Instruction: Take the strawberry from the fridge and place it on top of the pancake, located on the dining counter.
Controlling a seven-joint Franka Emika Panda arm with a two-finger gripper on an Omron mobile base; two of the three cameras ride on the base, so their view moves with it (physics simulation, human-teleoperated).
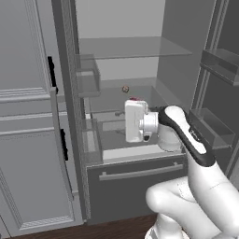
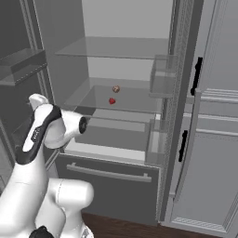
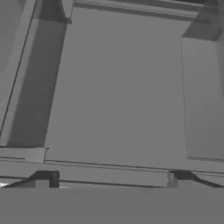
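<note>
The fridge [image 1: 140,173] stands with both doors open, showing its pale glass shelves. The strawberry [image 2: 112,100] is a tiny red berry on the middle shelf; in the left base view only its red top [image 1: 134,99] shows just above my white hand [image 1: 135,120]. My gripper [image 3: 111,177] is open, its two dark fingertips [image 3: 46,177] wide apart with nothing between them, facing the bare grey inside of the open left door. The pancake and the dining counter are out of view.
A small brown round thing [image 2: 116,89] lies behind the strawberry on the same shelf. Door bins [image 1: 88,77] line the open left door, and others [image 1: 215,126] line the right one. A closed drawer [image 2: 108,174] sits below the shelves. Light grey cabinets [image 1: 28,140] flank the fridge.
</note>
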